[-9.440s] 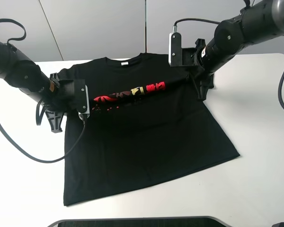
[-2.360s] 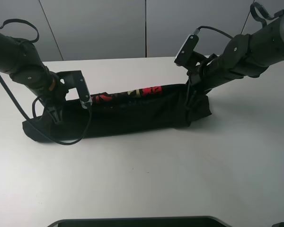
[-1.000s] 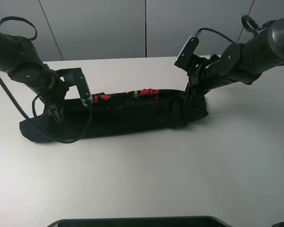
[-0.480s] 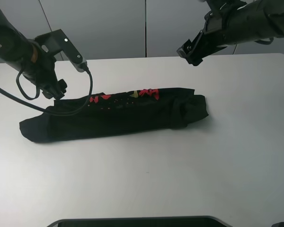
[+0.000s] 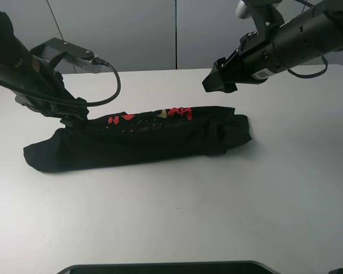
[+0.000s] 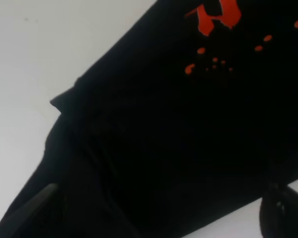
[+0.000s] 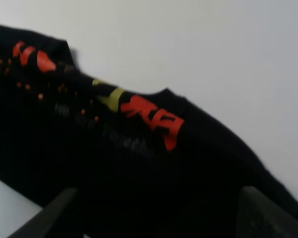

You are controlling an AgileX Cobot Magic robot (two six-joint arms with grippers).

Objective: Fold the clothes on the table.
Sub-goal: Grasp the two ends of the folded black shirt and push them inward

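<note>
The black T-shirt [image 5: 143, 137] lies folded into a long narrow band across the white table [image 5: 188, 217], with red and yellow characters [image 5: 160, 114] along its far edge. My left gripper [image 5: 74, 113] hovers over the band's left part, open and empty. In the left wrist view, the shirt [image 6: 179, 129] fills the frame between my fingertips [image 6: 42, 201]. My right gripper [image 5: 214, 83] is raised above and behind the band's right end, open and empty. The right wrist view shows the characters [image 7: 149, 116] on the shirt below. The neck label is hidden.
Grey wall panels [image 5: 137, 28] stand behind the table. A black cable [image 5: 111, 85] loops from the left arm over the shirt's left part. A dark rounded edge [image 5: 160, 267] shows at the bottom of the exterior view.
The flat shirt was folded into a long band. Within the last second both grippers let go of its ends and rose; the left one has since dropped back toward the left part.
</note>
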